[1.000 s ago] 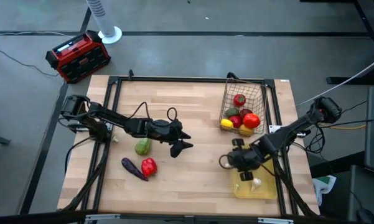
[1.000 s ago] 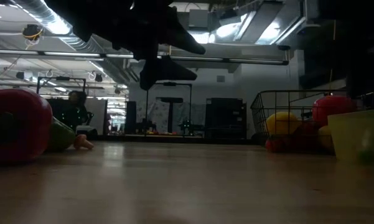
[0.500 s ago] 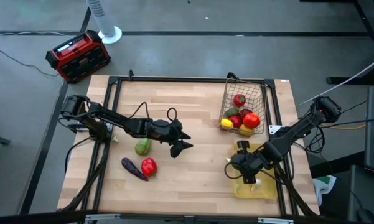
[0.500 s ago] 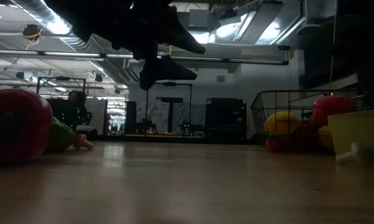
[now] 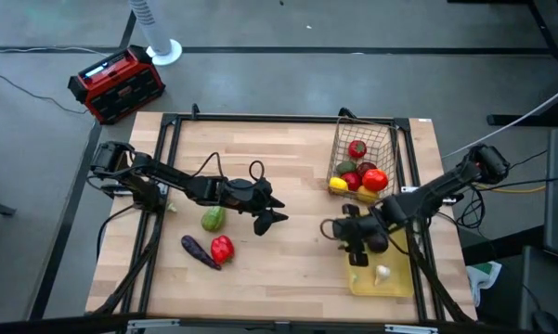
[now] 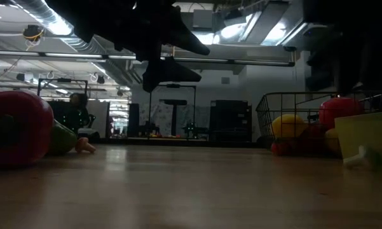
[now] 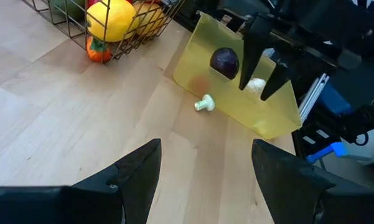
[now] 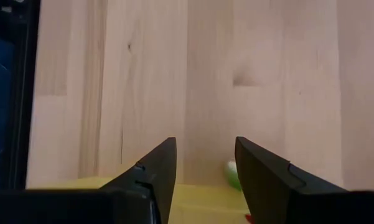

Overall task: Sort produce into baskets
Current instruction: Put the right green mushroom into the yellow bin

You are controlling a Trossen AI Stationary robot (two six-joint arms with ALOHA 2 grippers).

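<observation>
Most produce already sat in the wire basket [image 5: 363,160] and yellow tray [image 5: 396,278], while a green piece [image 5: 214,219], red pepper [image 5: 222,249] and eggplant [image 5: 199,250] waited on the surface [image 5: 297,269]; both the left hand [image 5: 275,210] and right hand [image 5: 352,245] hung apart, empty.

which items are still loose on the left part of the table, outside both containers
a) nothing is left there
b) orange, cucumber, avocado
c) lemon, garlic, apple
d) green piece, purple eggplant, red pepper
d: the high view shows a green piece, a purple eggplant and a red pepper lying on bare wood near the left gripper.
</observation>
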